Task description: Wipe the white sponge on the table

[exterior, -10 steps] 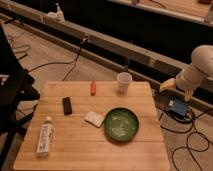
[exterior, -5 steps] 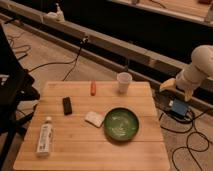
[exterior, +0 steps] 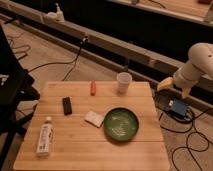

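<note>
We see the table (exterior: 85,152) in the middle, light wood planks, viewed from above. The sponge (exterior: 94,118) lies flat near the table's centre, just left of the plate (exterior: 121,123). It sits very close to the plate's rim, and we cannot tell if they touch. Nothing holds the sponge.

The gripper (exterior: 175,88) hangs off the table, beyond its right back corner and over the floor, well apart from the sponge. Its two yellowish fingers (exterior: 164,84) are spread apart with nothing between them. The pale arm (exterior: 200,60) runs up and to the right from it, out of the picture.

Other things on the table:
- The cup (exterior: 123,82) stands upright near the back edge, behind the plate.
- A small orange item (exterior: 93,88) lies left of the cup, near the back edge; we cannot tell what it is.
- A small black block (exterior: 67,105) lies left of the sponge.
- The bottle (exterior: 45,138) lies on its side at the front left, cap pointing toward the back.

On the floor, a blue box (exterior: 178,107) sits right of the table, below the gripper, with dark cables (exterior: 192,137) around it. More cables (exterior: 55,62) run on the floor behind the table at left.
</note>
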Tool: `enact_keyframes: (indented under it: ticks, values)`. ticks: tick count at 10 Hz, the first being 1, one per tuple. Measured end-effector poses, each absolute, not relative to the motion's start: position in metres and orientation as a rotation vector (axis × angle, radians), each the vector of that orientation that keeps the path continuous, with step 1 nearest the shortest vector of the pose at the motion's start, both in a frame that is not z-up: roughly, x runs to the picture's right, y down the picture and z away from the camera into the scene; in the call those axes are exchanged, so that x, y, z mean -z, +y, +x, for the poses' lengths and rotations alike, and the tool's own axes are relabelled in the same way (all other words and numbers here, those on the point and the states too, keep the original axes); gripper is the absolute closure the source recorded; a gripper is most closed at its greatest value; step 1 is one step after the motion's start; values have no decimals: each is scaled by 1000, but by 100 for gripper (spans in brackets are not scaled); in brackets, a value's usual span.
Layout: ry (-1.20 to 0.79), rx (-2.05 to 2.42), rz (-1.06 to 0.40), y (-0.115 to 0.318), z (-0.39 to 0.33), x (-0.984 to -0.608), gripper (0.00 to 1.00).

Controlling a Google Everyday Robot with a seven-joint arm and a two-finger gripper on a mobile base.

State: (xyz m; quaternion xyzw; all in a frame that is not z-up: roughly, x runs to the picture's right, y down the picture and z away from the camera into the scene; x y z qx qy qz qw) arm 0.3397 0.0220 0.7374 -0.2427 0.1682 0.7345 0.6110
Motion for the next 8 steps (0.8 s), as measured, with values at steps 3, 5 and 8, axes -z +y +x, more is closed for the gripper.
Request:
enact_keyframes:
  ticks: [3,5,8]
  values:
    - [261,-1419,-620,12,279,-757,20]
    - [141,-1262,-647,7,226,-754,20]
    - [77,-1181,-652,6,199,-749,20]
